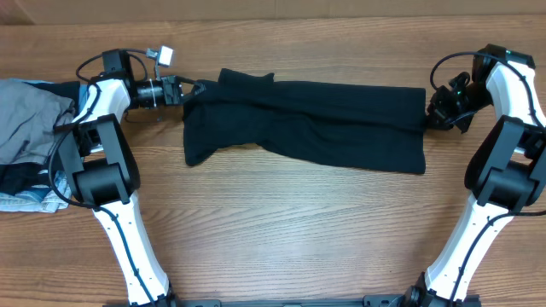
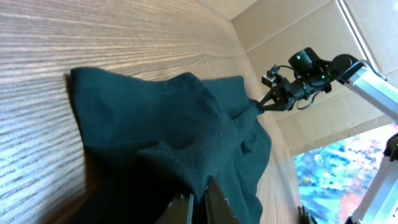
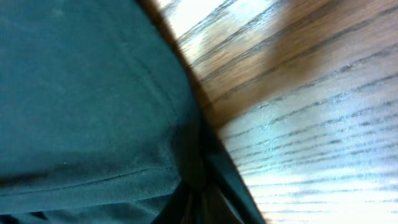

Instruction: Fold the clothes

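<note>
L tool (image 1: 186,89) & R tool (image 1: 429,117) both clamped shut on opposite ends of wrinkly dark teal soft-fabric garment (image 1: 316,124). Lift evenly, hold taut, fold w/o dragging over wooden tabletop (image 1: 281,222).

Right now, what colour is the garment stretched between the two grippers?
Plain dark teal, no pattern; the garment shows best in the overhead view.

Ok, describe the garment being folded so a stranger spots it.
On the wooden table, look at the middle. The dark teal garment stretches there, pinched by the left hand and right hand. Unlike the grey and denim pile at the left edge, it is plain dark teal.
</note>
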